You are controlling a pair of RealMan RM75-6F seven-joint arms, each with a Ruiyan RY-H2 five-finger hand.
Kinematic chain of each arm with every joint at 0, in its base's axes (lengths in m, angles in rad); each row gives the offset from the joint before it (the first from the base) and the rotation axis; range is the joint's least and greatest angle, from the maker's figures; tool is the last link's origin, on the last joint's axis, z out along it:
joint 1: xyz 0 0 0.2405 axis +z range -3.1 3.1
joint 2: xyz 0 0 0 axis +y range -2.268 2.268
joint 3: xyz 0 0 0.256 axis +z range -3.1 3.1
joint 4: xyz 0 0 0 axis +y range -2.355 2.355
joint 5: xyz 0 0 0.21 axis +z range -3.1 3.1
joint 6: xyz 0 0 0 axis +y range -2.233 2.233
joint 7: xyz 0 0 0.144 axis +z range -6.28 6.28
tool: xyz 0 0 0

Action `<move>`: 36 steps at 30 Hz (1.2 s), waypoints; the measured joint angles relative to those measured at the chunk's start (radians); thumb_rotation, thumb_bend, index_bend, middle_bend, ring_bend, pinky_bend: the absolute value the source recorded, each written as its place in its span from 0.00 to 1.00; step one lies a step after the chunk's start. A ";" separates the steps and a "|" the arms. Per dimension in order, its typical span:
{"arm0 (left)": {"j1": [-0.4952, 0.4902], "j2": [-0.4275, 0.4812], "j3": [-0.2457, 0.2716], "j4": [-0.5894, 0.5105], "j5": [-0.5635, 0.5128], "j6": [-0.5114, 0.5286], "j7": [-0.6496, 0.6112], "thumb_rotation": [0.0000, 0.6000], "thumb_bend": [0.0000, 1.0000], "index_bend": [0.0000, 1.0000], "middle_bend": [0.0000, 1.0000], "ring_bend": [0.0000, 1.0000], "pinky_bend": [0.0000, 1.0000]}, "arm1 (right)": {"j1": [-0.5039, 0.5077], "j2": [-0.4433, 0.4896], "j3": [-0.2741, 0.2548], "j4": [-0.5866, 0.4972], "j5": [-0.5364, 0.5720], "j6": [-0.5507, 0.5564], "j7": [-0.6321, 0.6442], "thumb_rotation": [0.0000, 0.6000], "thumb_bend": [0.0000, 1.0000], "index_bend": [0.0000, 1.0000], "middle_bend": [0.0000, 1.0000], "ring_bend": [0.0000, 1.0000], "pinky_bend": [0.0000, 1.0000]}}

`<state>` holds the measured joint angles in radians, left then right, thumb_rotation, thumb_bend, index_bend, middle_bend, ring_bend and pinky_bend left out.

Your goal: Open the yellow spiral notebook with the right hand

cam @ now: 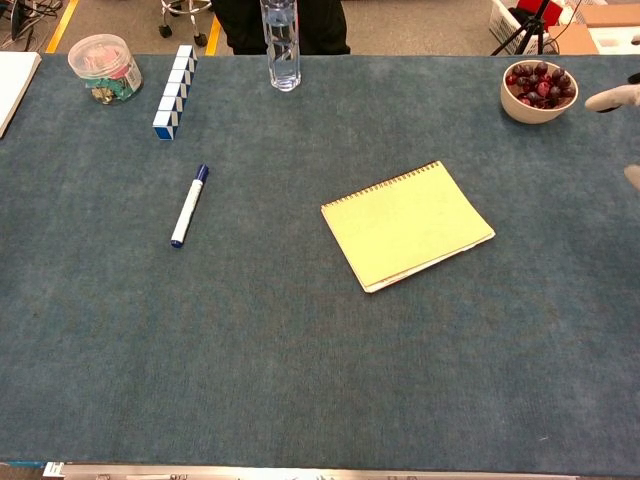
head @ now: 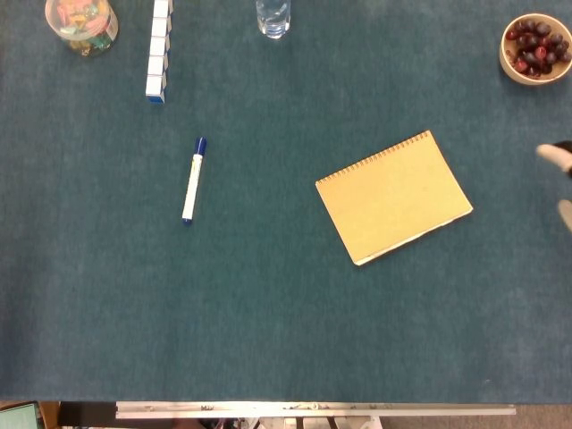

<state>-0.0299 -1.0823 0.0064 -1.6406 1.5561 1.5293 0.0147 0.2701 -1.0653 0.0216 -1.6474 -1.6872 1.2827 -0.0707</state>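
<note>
At the right edge of the dark teal felt desk, only fingertips of the right hand show; its grip state cannot be determined. The closed yellow spiral notebook lies toward 9 o'clock from them, well apart, spiral edge facing 11 o'clock. The chest view shows the fingertips beside the bowl of dark red fruit. The left hand is absent.

The notebook lies flat on the counter, turned at an angle, with its spiral along the far edge. Well to the left of the notebook lies a marker; behind that and further left stand a row of blocks and a jar, and a bottle stands behind the notebook, a little left. A bowl of fruit sits behind the notebook to the right, and just nearer than the bowl the right hand shows at the right edge, apart from the notebook.
</note>
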 measured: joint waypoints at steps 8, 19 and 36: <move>0.010 0.005 0.009 0.001 0.024 0.021 -0.018 1.00 0.49 0.08 0.12 0.02 0.06 | 0.152 -0.034 0.030 -0.051 0.015 -0.207 0.013 1.00 0.96 0.21 0.31 0.16 0.12; 0.030 0.019 0.022 -0.007 0.041 0.048 -0.031 1.00 0.49 0.08 0.12 0.02 0.06 | 0.372 -0.211 0.102 -0.049 0.175 -0.479 -0.048 1.00 0.92 0.21 0.32 0.16 0.12; 0.044 0.028 0.023 -0.001 0.027 0.050 -0.042 1.00 0.49 0.08 0.12 0.02 0.06 | 0.571 -0.516 0.141 0.170 0.514 -0.624 -0.327 1.00 0.77 0.21 0.32 0.16 0.12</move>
<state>0.0138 -1.0548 0.0293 -1.6415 1.5831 1.5795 -0.0275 0.8415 -1.5815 0.1621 -1.4777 -1.1730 0.6583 -0.3981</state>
